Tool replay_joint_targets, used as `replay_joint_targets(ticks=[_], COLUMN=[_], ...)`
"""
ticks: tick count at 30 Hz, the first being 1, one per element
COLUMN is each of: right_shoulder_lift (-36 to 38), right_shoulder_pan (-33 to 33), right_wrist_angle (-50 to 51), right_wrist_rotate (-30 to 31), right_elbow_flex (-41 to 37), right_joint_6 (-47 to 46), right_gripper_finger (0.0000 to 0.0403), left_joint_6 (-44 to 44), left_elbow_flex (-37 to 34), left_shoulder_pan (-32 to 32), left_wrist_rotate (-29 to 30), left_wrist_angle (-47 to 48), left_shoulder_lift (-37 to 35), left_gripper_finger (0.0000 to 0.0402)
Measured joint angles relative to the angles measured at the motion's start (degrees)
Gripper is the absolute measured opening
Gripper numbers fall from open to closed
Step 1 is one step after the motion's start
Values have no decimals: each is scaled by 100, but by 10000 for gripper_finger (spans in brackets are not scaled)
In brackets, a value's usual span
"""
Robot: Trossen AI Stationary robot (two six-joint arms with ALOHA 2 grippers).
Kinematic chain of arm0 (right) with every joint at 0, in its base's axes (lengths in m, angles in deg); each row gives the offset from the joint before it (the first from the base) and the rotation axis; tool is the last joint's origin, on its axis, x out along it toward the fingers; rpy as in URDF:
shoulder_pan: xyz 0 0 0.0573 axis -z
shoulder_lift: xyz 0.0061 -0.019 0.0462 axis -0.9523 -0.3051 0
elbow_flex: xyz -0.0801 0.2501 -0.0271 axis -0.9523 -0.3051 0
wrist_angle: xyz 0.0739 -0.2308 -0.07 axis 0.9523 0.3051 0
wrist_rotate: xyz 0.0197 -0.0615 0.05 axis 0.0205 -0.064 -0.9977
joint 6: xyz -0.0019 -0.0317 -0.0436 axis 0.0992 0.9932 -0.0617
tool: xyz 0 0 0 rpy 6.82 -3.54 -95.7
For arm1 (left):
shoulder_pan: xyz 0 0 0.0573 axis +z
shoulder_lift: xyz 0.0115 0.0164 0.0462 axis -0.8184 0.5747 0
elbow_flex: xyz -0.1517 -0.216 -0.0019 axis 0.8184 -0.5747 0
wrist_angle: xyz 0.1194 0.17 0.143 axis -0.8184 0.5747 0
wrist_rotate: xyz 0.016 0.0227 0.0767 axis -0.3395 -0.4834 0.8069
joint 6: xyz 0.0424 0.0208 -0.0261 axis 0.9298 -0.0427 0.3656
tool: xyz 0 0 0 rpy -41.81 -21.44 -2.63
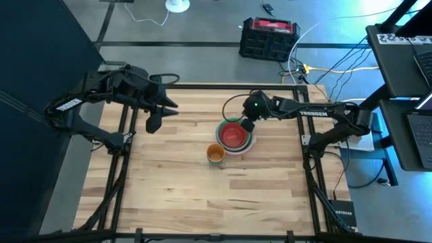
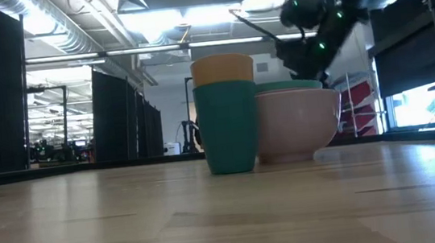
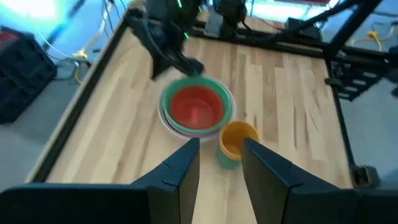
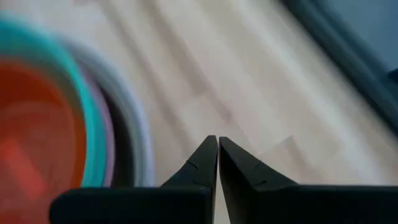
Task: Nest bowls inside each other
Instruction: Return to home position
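Bowls (image 1: 234, 136): nested stack at table centre. Red innermost, green rim around it, outer ones hard to separate from above; low view shows the pale outer wall and the green rim above it. Cup stack (image 1: 215, 153): yellow in teal, just beside the bowls. Right gripper (image 1: 247, 125): tips pressed together, empty, at the bowls' rim, contact unclear. Left gripper (image 1: 154, 121): fingers parted, empty, well apart

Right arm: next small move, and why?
Probably raise the right end effector and draw it back from the nested bowls toward its own side. It is shut on nothing beside their rim, the red bowl sits innermost, the yellow cup stands in the teal cup, and the left end effector waits open.
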Motion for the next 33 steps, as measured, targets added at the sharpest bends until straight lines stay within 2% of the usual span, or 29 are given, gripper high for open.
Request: replay_joint_targets(ticks=[7,10,29,33], right_shoulder_lift=[13,122,1334,1431], right_shoulder_pan=[-163,-460,-3135,-3391], right_wrist_angle=[1100,1423,-850,-1525], right_wrist_rotate=[882,894,-1951,-2023], right_elbow_flex=[1254,1781,2799,2199], right_joint_6=[454,570,-1009,-1388], right_gripper_finger=[0,0,0,0], left_joint_6=[-193,-303,-987,-951], left_elbow_flex=[0,0,-1077,-2433], left_shoulder_pan=[-387,-584,-3113,-3268], left_wrist_rotate=[0,29,1644,1655], left_wrist_angle=[201,239,-1072,-2637], left_shoulder_lift=[-37,-57,-977,-1593], left_gripper_finger=[102,102,102,102])
